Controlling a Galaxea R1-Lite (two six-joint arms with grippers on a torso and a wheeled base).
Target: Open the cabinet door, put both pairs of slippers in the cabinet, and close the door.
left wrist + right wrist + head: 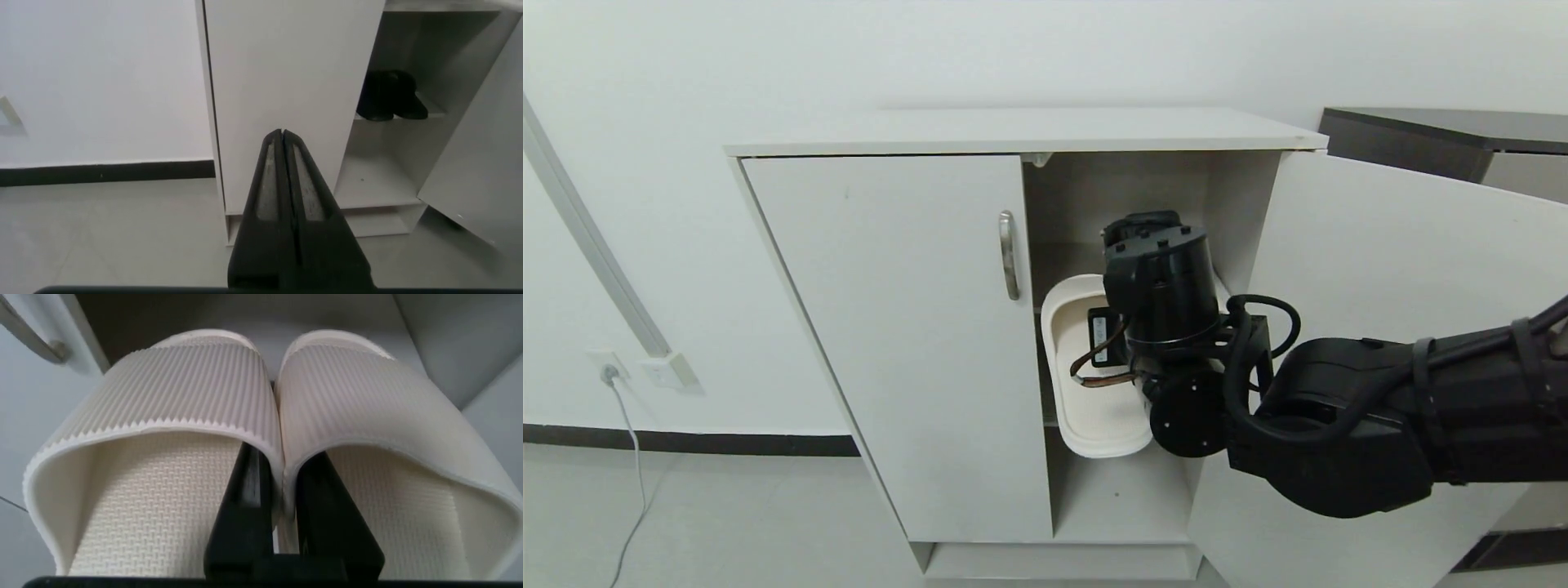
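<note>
White wall (686, 82) and grey floor (727, 523) frame a plain white cabinet (1013, 131) with flat, smooth panels.

I have the cream slippers (188, 392) in the right hand (274, 469). Its black fingers (245, 498) are clamped on the two inner strap walls, pressing the pair side by side. From the wrist camera the straps arch in wide bands with fine ribbing, the edges have a small sawtooth trim, and the footbeds carry a woven-looking embossed pattern. The material looks like soft moulded foam. From the head camera the pair sits inside the cabinet's right opening at shelf (1049, 425) height, standing on edge. One smooth oval face is turned toward me, and its lower end hangs past the shelf's front. I cannot tell whether it touches the shelf.

On my screen the right door (1380, 245) is swung wide open, with the arm reaching across it. The left door (890, 343) is shut and has a slim curved metal handle (1009, 255) near its inner edge.

My left hand (282, 143) hangs low, facing the cabinet's left door, with its fingers pressed together on nothing. Its camera shows a dark shape (391, 95) on the shelf, too small to identify.

A wall socket (605, 363) with a grey cable sits low on the left.
</note>
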